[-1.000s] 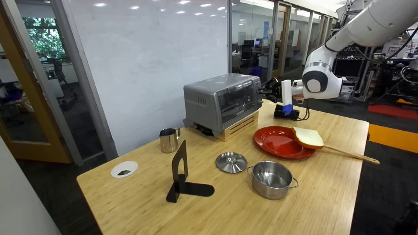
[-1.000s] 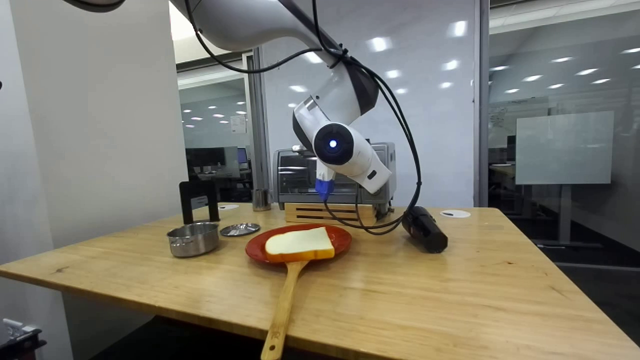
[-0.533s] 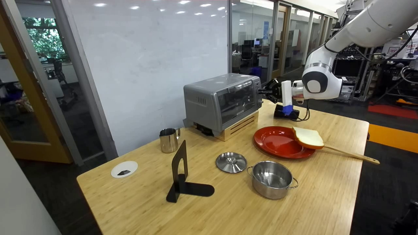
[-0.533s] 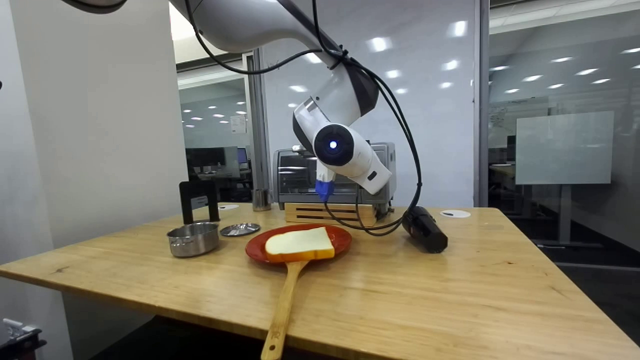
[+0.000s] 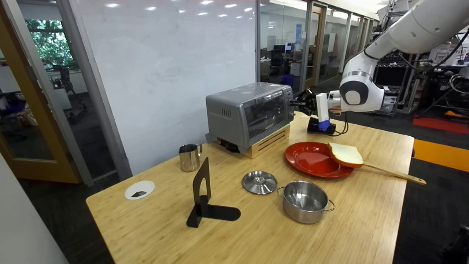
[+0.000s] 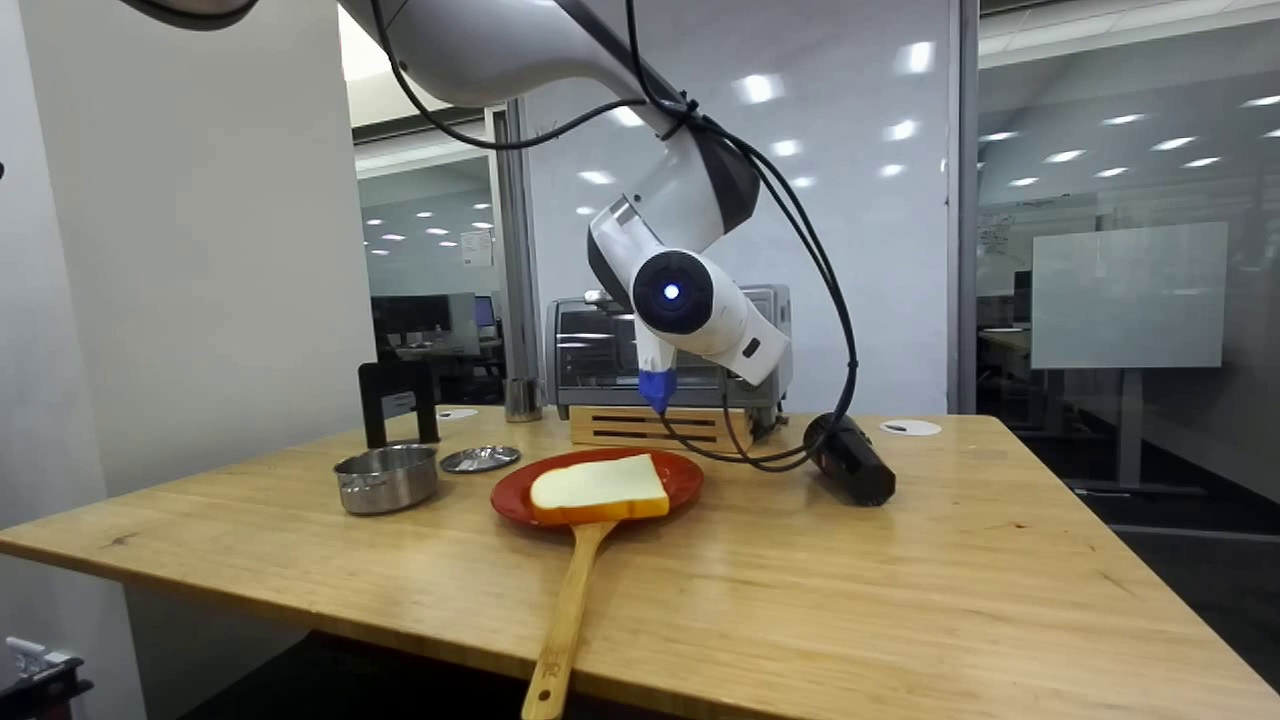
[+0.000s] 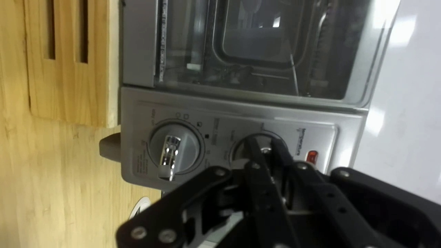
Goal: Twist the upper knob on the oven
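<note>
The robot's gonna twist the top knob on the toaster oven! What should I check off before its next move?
1. End effector at the upper knob, not the lower knob: ok in the wrist view.
2. Fingers on both sides of the upper knob: ok.
3. Grip firm: cannot tell; that spot is too dim and blurred.
4. Glass door of the toaster oven shut: ok, it looks shut in an exterior view.
5. The upper knob's setting easy to read: not ok, the fingers cover much of it.
6. Cables not touching the black cylindrical device: cannot tell; they overlap in an exterior view.
</note>
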Controlling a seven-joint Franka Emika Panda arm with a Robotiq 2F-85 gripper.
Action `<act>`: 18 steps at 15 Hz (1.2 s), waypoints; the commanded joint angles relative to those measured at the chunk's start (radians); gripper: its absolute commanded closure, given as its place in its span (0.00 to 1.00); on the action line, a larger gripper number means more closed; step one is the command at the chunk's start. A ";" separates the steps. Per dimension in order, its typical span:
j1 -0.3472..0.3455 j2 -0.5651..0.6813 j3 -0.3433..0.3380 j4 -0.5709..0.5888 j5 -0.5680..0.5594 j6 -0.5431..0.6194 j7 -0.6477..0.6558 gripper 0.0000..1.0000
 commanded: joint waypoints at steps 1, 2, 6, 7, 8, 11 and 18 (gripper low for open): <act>0.012 -0.010 -0.028 0.008 -0.022 -0.059 -0.068 0.97; 0.011 -0.009 -0.030 0.008 -0.029 -0.066 -0.083 0.97; 0.007 -0.008 -0.039 0.011 -0.066 -0.099 -0.142 0.97; 0.006 -0.008 -0.040 0.012 -0.074 -0.104 -0.158 0.97; 0.005 -0.008 -0.040 0.012 -0.080 -0.109 -0.170 0.97; 0.003 -0.008 -0.043 0.014 -0.104 -0.123 -0.215 0.97; -0.002 -0.001 -0.045 0.022 -0.137 -0.150 -0.328 0.97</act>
